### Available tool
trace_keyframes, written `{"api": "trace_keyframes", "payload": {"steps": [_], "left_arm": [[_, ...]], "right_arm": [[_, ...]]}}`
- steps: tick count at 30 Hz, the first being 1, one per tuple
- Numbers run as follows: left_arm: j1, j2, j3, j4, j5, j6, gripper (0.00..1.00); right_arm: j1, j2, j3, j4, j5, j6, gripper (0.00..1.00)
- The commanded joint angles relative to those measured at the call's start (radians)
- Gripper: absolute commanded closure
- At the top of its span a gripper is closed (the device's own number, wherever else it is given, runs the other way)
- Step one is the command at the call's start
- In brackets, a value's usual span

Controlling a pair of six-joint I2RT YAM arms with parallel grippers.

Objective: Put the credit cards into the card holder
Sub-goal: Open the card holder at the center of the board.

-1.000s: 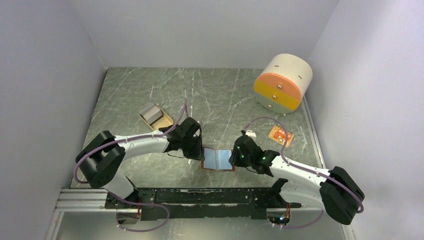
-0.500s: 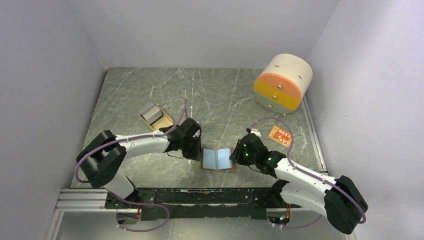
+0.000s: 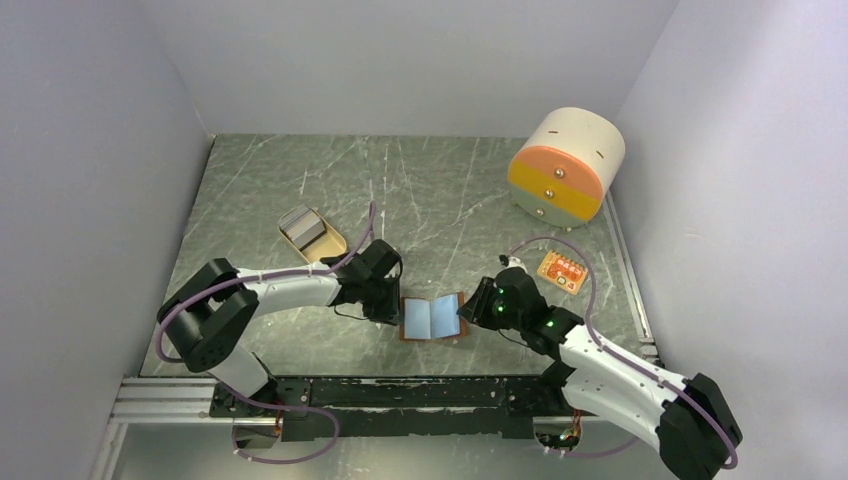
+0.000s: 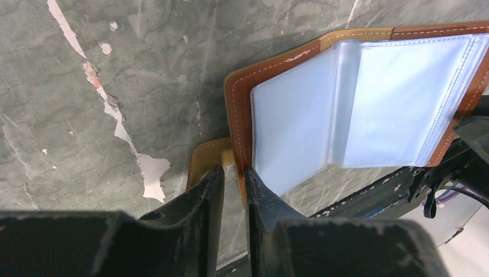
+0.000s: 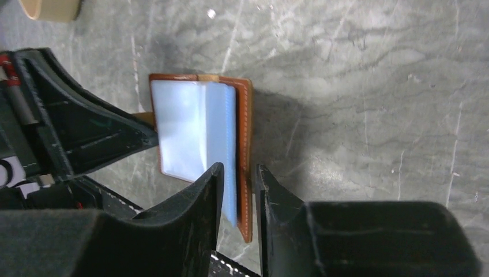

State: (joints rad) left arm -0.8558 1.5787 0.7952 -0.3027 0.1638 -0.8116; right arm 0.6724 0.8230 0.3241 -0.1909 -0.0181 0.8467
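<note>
Brown square leather card holder [image 3: 432, 317] spread open, left end effector [image 4: 233, 187] pinching its left edge, right end effector [image 5: 239, 196] pinching its right edge

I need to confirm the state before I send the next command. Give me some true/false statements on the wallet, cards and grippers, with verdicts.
1. The card holder lies open with its light blue lining facing up. True.
2. The left gripper and the right gripper each pinch an opposite edge of it. True.
3. The credit cards are inside the card holder. False: they sit stacked in the tan dish, to the left and further back.
4. The drum box stands at the left rear corner. False: it is at the right rear.
</note>
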Motion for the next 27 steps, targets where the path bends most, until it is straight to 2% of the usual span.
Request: {"api": "trace_keyframes", "payload": {"steps": [1, 5, 9, 19, 27], "left_arm": [[-0.004, 0.013, -0.007, 0.022, -0.002, 0.003, 0.75], [-0.003, 0.02, -0.011, 0.025, 0.0, 0.003, 0.75], [-0.003, 0.024, -0.009, 0.023, -0.002, 0.006, 0.75], [-0.004, 0.032, -0.002, 0.017, -0.001, 0.012, 0.76], [-0.003, 0.016, -0.002, 0.015, 0.0, 0.009, 0.75]], "right_arm": [[-0.008, 0.042, -0.018, 0.028, -0.045, 0.017, 0.71], [-0.007, 0.015, -0.018, 0.023, -0.031, 0.018, 0.71], [-0.008, -0.017, 0.004, -0.013, -0.015, 0.014, 0.67], [-0.008, -0.026, -0.006, -0.025, -0.002, 0.018, 0.73], [-0.01, -0.003, -0.007, 0.001, -0.022, 0.012, 0.73]]}}
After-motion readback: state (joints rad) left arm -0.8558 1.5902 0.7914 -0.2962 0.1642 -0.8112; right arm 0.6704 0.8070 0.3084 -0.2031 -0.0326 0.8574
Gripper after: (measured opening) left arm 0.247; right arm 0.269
